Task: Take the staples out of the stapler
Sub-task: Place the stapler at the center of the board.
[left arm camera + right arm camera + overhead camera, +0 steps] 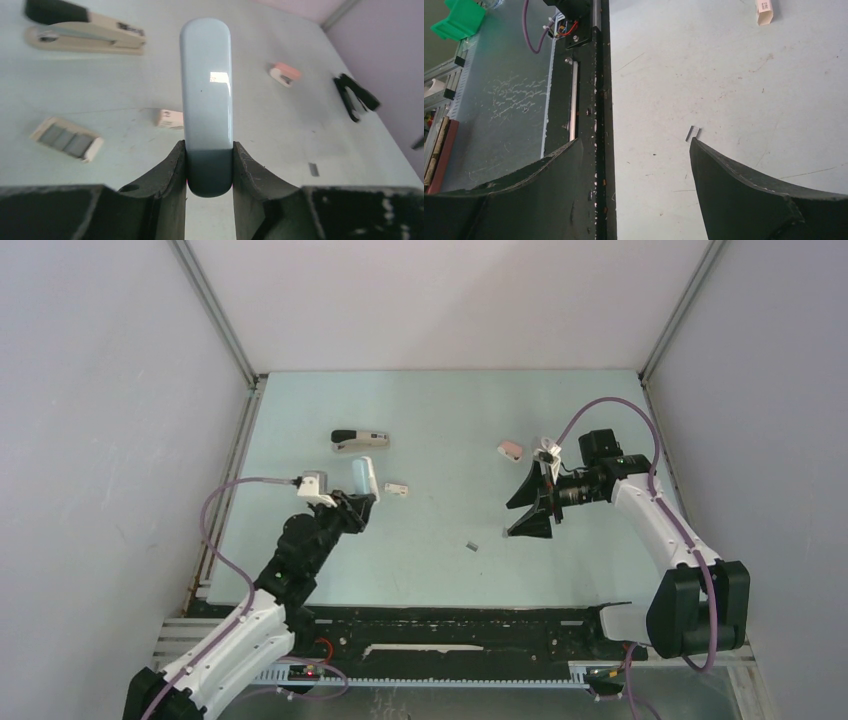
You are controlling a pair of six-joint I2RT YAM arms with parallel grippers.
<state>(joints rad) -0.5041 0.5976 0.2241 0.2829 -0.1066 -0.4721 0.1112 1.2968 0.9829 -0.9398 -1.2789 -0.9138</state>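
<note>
Left wrist view: my left gripper [209,150] clamped on butt of pale blue bar [206,85], held out over table [280,130]; maybe second stapler, cannot tell. Black-and-beige stapler [85,34] lies flat at far left, touched by nothing. My right gripper [635,142] wide open, empty, well above table. Short strip of staples [693,132] lies loose just off its finger. Judgement: unloading under way, one strip out. Next: check for more staples inside. Picking up the strip needs a fine, flat pinch.
</note>
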